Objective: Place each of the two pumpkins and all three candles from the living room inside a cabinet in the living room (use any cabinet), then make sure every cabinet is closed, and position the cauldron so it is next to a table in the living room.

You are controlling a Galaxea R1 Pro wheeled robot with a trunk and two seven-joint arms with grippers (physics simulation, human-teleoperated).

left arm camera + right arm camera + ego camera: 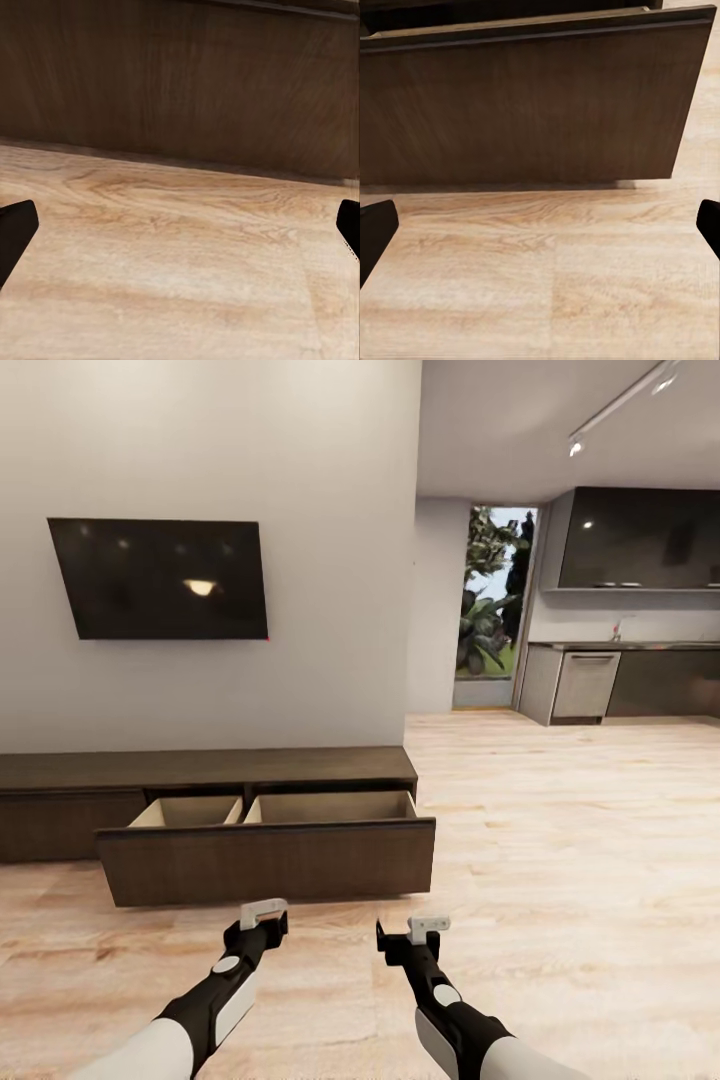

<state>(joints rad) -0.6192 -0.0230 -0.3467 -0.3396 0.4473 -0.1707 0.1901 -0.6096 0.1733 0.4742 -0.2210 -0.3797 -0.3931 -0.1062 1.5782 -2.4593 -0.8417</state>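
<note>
Head view: cabinet [210,775] against wall, wide drawer [268,855] pulled out, tan inside visible. Left gripper [262,916] and right gripper [425,930] spread apart, empty. Wrist views: dark drawer front above plank floor [547,285].
</note>
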